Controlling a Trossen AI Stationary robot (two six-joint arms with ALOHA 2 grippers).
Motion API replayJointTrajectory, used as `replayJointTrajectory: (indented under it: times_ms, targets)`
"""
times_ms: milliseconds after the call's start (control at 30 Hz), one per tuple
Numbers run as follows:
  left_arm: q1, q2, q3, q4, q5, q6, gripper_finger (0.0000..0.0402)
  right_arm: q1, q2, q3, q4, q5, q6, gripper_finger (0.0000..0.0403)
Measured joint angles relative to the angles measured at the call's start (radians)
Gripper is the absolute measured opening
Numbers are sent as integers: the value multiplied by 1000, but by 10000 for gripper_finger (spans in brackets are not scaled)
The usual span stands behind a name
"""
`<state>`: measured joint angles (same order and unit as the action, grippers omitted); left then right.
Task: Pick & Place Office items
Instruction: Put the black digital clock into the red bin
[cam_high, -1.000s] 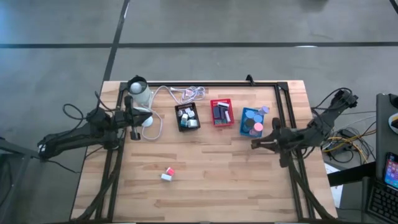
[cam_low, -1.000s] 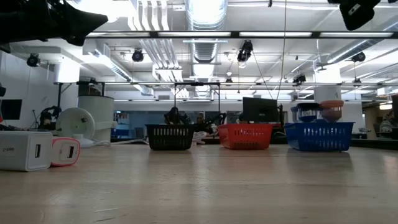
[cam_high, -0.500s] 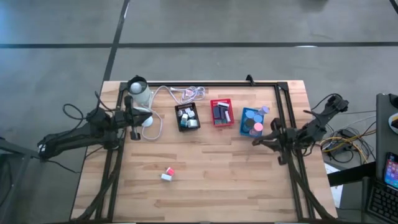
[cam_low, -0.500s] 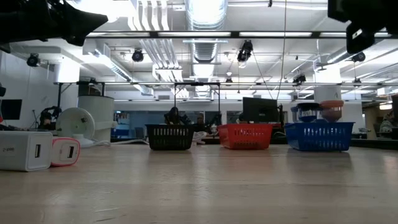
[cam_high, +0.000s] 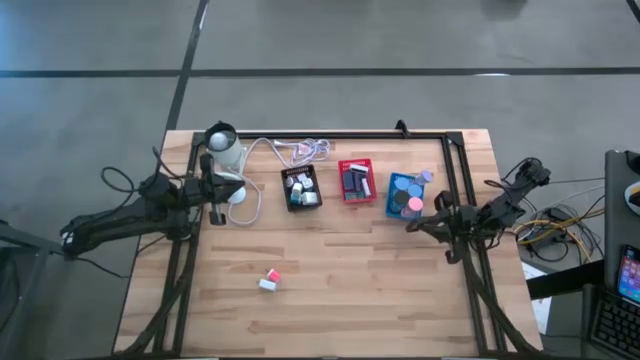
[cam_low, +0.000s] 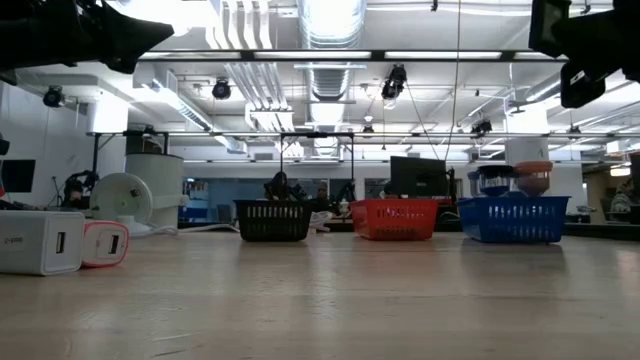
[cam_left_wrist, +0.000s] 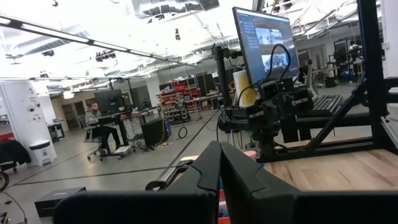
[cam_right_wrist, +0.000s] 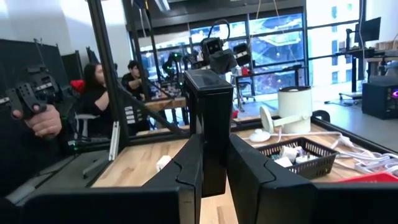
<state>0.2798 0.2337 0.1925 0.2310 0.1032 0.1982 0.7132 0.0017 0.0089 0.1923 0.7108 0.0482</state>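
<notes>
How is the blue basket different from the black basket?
The blue basket holds round blue and pink tubs piled above its rim; the black basket holds small white and dark pieces. The blue basket sits on the red basket's right in the high view, the black basket on its left. Both are mesh.

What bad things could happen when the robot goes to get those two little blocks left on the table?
The white block and pink block touch, so grabbing one might knock the other away. The right gripper is shut on a dark block; it probably has to drop that first. The blue tray looks piled high with tubs, so one more piece might tumble out.
</notes>
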Motion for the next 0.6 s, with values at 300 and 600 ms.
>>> replayJointTrajectory:
  times_ms: [300, 600]
  targets:
    - [0, 0, 0, 0, 0, 0, 14, 0, 0, 1, 6, 0, 1, 45]
    - [0, 0, 0, 0, 0, 5, 14, -5, 165, 211, -82, 129, -22, 45]
